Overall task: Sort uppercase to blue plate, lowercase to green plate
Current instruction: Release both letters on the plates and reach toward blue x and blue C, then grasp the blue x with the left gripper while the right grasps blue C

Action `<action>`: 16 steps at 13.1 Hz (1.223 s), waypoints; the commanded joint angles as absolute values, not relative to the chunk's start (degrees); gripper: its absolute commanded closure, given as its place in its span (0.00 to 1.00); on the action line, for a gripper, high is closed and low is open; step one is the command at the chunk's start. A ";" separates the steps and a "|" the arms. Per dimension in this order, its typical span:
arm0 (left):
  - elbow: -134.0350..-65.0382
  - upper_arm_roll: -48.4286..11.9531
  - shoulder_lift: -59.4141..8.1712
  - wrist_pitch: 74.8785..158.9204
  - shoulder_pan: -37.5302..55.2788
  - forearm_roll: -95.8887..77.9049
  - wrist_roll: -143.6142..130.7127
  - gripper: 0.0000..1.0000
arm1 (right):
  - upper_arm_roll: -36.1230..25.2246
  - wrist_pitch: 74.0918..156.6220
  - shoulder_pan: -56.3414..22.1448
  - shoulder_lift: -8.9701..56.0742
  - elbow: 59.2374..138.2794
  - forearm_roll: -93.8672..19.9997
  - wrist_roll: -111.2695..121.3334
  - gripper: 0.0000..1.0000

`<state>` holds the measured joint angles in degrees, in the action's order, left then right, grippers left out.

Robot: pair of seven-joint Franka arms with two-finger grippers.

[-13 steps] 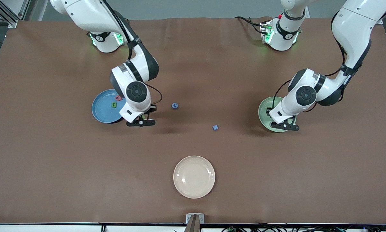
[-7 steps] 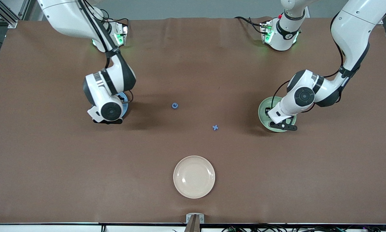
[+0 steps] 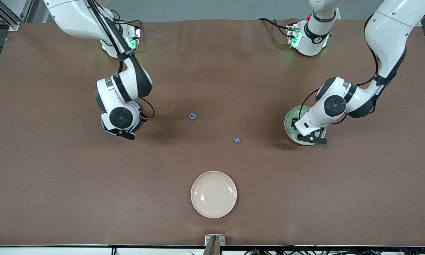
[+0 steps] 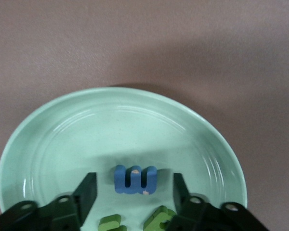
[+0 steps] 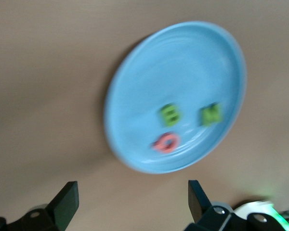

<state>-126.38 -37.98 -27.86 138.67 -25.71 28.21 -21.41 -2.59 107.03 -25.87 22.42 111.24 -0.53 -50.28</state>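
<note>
My right gripper [image 5: 131,199] hangs open and empty over the blue plate [image 5: 149,72], whose rim just shows under the wrist in the front view [image 3: 103,126]. In that plate lie three uppercase letters: a green B [image 5: 170,114], a green N [image 5: 210,114] and a red Q [image 5: 166,142]. My left gripper [image 4: 133,180] is open low over the green plate [image 4: 86,130]. A blue three-pronged lowercase letter [image 4: 135,179] lies on the plate between its fingers, untouched, with two green letters [image 4: 113,224] beside it. A blue uppercase letter [image 3: 193,116] and a blue x [image 3: 237,140] lie on the table between the plates.
An empty cream plate [image 3: 213,194] sits near the front edge at the middle of the brown table [image 3: 56,177]. Both arm bases stand along the table's back edge.
My right arm swung from beside the blue plate to over it, and its gripper opened. The left arm barely moved over the green plate.
</note>
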 commanded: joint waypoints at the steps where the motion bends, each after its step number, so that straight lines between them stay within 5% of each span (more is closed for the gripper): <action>1: -125.78 -40.07 -26.02 138.34 -26.02 29.62 -26.43 0.01 | -2.55 113.69 -30.03 20.74 112.06 -5.96 -60.33 0.00; 9: -113.93 -45.00 -31.97 131.13 -16.73 29.53 -58.66 0.01 | -2.64 142.19 -43.58 23.11 119.26 -8.61 -70.14 0.00; 16: -97.75 -35.88 -43.67 131.22 1.64 29.44 -77.95 0.02 | -3.07 151.51 -48.95 28.47 121.29 -8.35 -73.83 0.00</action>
<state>-103.26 -39.04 -40.66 132.47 -3.19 28.26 -74.89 -2.10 148.99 -47.02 27.28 120.55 -7.68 -72.62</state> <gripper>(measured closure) 0.013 0.000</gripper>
